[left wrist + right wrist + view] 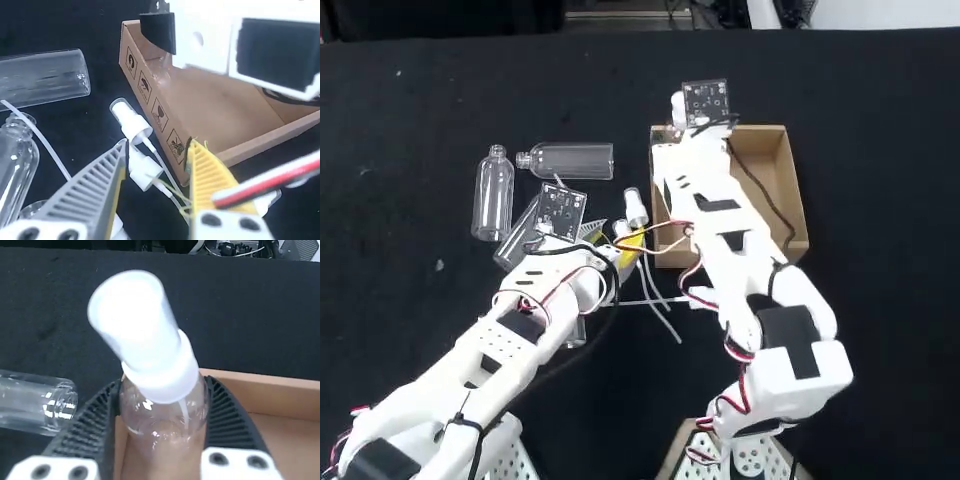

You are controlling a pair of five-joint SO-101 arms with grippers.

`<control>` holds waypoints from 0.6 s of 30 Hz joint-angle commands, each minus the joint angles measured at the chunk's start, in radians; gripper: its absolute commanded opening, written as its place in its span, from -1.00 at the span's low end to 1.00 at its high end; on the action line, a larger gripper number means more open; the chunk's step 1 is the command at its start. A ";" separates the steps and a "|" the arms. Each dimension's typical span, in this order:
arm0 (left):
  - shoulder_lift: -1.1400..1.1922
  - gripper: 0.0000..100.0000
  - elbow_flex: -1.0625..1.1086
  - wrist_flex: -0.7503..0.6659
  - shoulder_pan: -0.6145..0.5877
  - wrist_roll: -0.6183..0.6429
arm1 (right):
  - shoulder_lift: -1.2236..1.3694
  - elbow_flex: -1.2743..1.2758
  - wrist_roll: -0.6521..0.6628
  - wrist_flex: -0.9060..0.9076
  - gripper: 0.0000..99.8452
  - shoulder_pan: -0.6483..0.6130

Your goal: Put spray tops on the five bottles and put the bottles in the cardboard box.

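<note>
Black cloth table (880,80), matte with a bit of lint on it. Both white plastic arms come in from the bottom edge of the high view.

Nearest thing worth noting is the left gripper (157,145), around the middle of that frame. It's partly open, one ribbed grey finger and one ribbed yellow one, and isn't pinching anything. A couple of loose spray tops (131,125) lie on the cloth right there. They're small white plastic nozzles with thin clear dip tubes (660,305) trailing off them. One sits between the fingers, close to the grey one, and the other is just past the tips. Both are just beside the left wall of the cardboard box (770,165).

Upper left of the frame has three bare bottles (493,195), clear plastic cylinders with open threaded necks, all lying on their sides. One is partly tucked under the left arm's camera.

The box is plain brown cardboard with an open top, sitting right of centre. The right arm covers a lot of it, and the floor that shows is bare cardboard. At its far-left corner the right gripper (162,385) has its black ribbed fingers clamped on a capped bottle (165,415). That one has a clear body with a fat white spray cap (137,325) fitted, and it's held over the box corner. Can't tell if its base touches the floor.
</note>
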 commanded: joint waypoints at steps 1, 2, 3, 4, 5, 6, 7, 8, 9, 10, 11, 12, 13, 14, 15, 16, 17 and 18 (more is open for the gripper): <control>-0.031 -0.62 -0.007 -0.021 -0.002 -0.002 | -0.045 0.004 -0.002 0.003 -0.57 -0.014; -0.031 -0.62 -0.007 -0.020 -0.002 -0.002 | -0.038 0.002 -0.005 0.003 -0.52 -0.014; -0.031 -0.62 -0.007 -0.020 -0.002 -0.002 | -0.030 0.001 -0.005 0.003 -0.49 -0.014; -0.031 -0.62 -0.007 -0.020 -0.002 -0.002 | -0.024 -0.002 -0.006 0.003 -0.46 -0.015; -0.031 -0.62 -0.007 -0.020 -0.002 -0.002 | -0.019 -0.002 -0.006 -0.002 -0.44 -0.021; -0.031 -0.62 -0.007 -0.020 -0.002 -0.002 | -0.016 -0.004 -0.006 -0.003 -0.45 -0.026; -0.031 -0.62 -0.007 -0.020 -0.002 -0.002 | -0.015 -0.005 -0.006 -0.003 -0.46 -0.029; -0.031 -0.62 -0.007 -0.020 -0.002 -0.002 | -0.012 -0.012 -0.006 -0.003 -0.47 -0.031; -0.031 -0.62 -0.007 -0.020 -0.002 -0.002 | -0.010 -0.015 -0.006 -0.003 -0.48 -0.037; -0.031 -0.62 -0.007 -0.020 -0.002 -0.002 | -0.010 -0.018 -0.006 -0.003 -0.47 -0.038; -0.031 -0.62 -0.007 -0.020 -0.002 -0.002 | -0.012 -0.018 -0.006 -0.003 -0.47 -0.038; -0.031 -0.62 -0.007 -0.020 -0.002 -0.002 | -0.015 -0.018 -0.006 -0.003 -0.47 -0.040; -0.031 -0.62 -0.007 -0.020 -0.002 -0.002 | -0.018 -0.015 -0.006 -0.003 -0.47 -0.040; -0.031 -0.62 -0.007 -0.020 -0.002 -0.002 | -0.019 -0.015 -0.006 0.002 -0.47 -0.040; -0.031 -0.62 -0.007 -0.020 -0.002 -0.002 | -0.021 -0.015 -0.006 0.002 -0.47 -0.040; -0.031 -0.62 -0.007 -0.020 -0.002 -0.002 | -0.021 -0.015 -0.006 0.002 -0.47 -0.041; -0.031 -0.62 -0.007 -0.020 -0.002 -0.002 | -0.019 -0.015 -0.006 0.002 -0.47 -0.041; -0.031 -0.62 -0.007 -0.020 -0.002 -0.002 | -0.019 -0.015 -0.006 0.002 -0.47 -0.041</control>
